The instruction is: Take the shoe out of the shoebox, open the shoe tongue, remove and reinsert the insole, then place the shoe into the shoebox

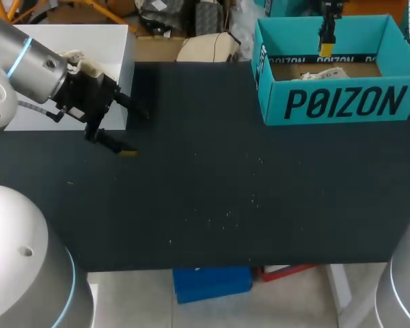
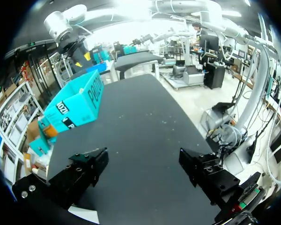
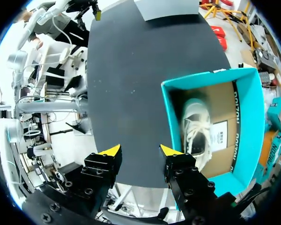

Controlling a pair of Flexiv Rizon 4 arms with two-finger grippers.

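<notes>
Inside the shoebox [image 1: 342, 102] on the table [image 1: 212, 191] lies the white shoe [image 3: 196, 131]; right jaws hang open over the box; left jaws open, well apart.

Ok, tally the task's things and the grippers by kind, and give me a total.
Shoebox: 1, the teal shoebox
Shoe: 1, the white shoe inside it
Grippers: 2, the left gripper and the right gripper, both open
Total: 4

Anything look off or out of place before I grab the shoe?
Nothing serious. The white shoe lies inside the open, upright shoebox. Only a few pale specks dot the table.
</notes>
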